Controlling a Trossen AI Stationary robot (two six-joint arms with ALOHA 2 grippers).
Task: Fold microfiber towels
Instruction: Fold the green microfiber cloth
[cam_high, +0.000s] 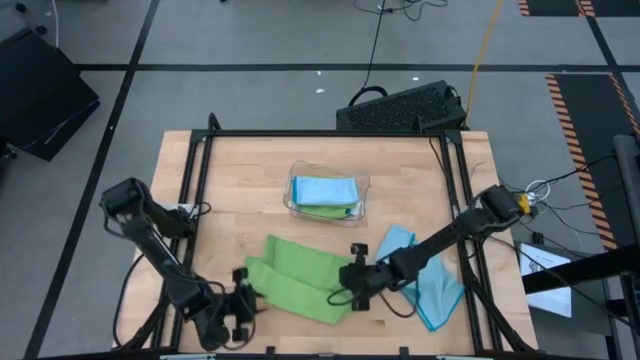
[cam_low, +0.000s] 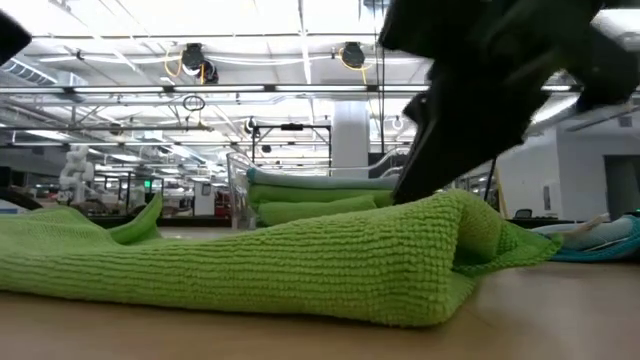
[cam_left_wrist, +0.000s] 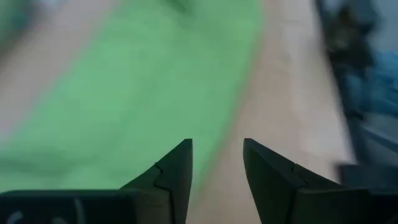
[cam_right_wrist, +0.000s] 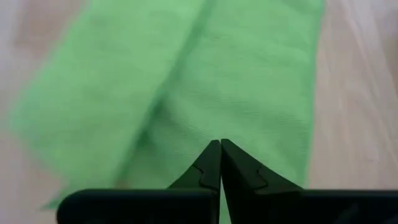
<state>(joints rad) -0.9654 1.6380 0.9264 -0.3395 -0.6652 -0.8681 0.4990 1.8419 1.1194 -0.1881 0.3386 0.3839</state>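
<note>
A lime green microfiber towel (cam_high: 300, 275) lies folded over on the wooden table, with a rounded fold (cam_low: 462, 232) at its right end. My right gripper (cam_right_wrist: 221, 144) is shut over that end of the towel (cam_high: 357, 283) and slants down at it. My left gripper (cam_left_wrist: 217, 144) stands open just off the towel's left end (cam_high: 240, 300), with nothing between its fingers. A light blue towel (cam_high: 425, 285) lies crumpled on the table under my right arm. My right gripper's shut fingertips (cam_low: 412, 188) stand right at the top of the green towel's folded right end. I cannot tell whether they touch the cloth. No cloth shows between the fingers.
A clear plastic tray (cam_high: 365, 195) stands at the table's far middle and holds folded towels, blue over green (cam_high: 325, 190). A black frame (cam_high: 320, 133) runs round the table. Bare wood lies at the far left and along the near edge.
</note>
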